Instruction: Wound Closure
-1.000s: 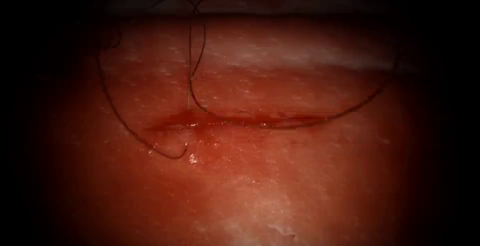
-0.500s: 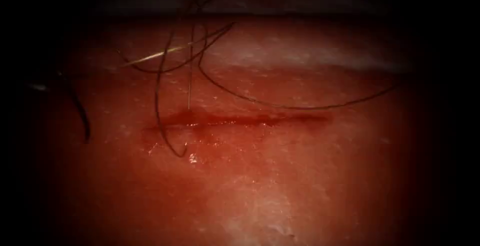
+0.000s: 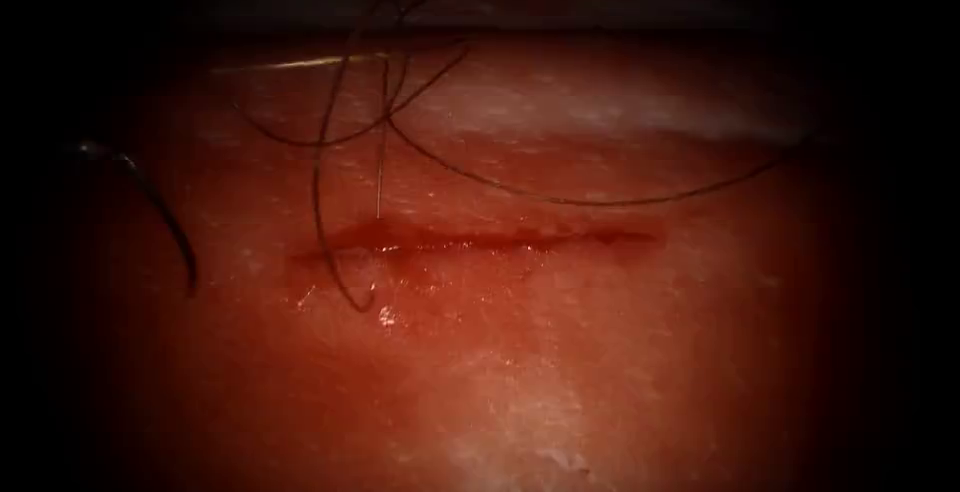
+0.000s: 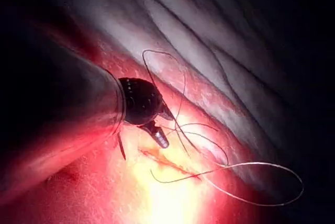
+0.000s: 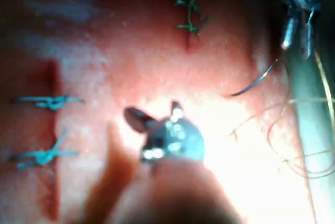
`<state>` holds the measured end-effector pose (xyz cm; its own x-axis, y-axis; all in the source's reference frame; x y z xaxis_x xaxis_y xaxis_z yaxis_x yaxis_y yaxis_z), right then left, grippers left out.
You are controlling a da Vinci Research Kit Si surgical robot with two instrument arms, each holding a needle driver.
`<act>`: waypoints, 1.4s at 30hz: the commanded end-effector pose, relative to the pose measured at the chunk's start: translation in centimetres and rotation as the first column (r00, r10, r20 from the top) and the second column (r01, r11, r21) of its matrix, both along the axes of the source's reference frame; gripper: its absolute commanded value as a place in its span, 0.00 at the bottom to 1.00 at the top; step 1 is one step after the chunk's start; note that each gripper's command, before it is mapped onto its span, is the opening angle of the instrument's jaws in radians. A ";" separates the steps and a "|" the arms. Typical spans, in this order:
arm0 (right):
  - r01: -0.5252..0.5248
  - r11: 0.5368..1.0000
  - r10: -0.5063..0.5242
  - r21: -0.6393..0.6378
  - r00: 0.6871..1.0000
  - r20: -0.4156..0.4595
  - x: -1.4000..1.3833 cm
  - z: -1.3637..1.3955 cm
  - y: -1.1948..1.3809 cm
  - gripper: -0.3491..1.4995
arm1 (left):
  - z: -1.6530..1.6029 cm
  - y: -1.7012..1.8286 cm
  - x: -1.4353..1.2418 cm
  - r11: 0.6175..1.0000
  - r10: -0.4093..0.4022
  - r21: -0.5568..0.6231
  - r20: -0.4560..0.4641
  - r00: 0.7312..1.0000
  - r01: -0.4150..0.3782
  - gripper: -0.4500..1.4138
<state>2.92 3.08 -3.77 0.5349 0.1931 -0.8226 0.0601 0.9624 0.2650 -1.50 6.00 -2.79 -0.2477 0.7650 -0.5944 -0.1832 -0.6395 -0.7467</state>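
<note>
Presently, item by item:

1. Tissue (image 3: pixel 560 372): one horizontal cut (image 3: pixel 480 242), its edges apart, with red fluid (image 3: pixel 400 254) along it and just below its left part.

2. Thread (image 3: pixel 560 199): dark and loose. One strand meets the tissue just above the cut near its left end, and a loop crosses the cut there and curls back below it. A long arc runs to the right above the cut. Several strands cross one another near the far edge of the tissue. In the left wrist view the thread (image 4: pixel 261 165) loops close around my left tool.

3. Needle (image 3: pixel 165 217): a dark curve over the tissue, well to the left of the cut and apart from it. I cannot tell whether its point touches the surface. It also shows in the left wrist view (image 4: pixel 121 149) and the right wrist view (image 5: pixel 254 84).

4. My left tool (image 4: pixel 159 124): above the tissue near the cut, among the thread. I cannot tell what it holds. The right wrist view shows it too (image 5: pixel 297 33), close to one end of the needle.

5. My right tool (image 5: pixel 152 111): fingers (image 5: pixel 135 119) released and spread, grasping nothing, above the tissue.

6. Knotted stitches (image 5: pixel 47 101): light blue and green, in the right wrist view.
</note>
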 end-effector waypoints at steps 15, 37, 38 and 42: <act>-0.003 1.000 0.003 0.002 1.000 -0.001 0.08 0.07 -0.03 0.90 | -0.88 -0.05 -0.78 0.992 0.063 0.104 0.105 0.993 -0.074 0.60; -0.005 1.000 0.005 0.002 1.000 0.000 0.07 0.08 -0.01 0.90 | -0.46 -0.11 -0.93 0.990 0.136 0.056 -0.154 0.979 -0.129 0.61; -0.005 1.000 0.005 0.002 1.000 0.000 0.07 0.08 -0.01 0.90 | -0.45 -0.11 -0.97 0.989 0.145 0.060 -0.190 0.971 -0.136 0.61; -0.005 1.000 0.005 0.002 1.000 0.001 0.07 0.08 -0.01 0.90 | -0.40 -0.12 -1.06 0.974 0.214 0.000 -0.329 0.920 -0.226 0.60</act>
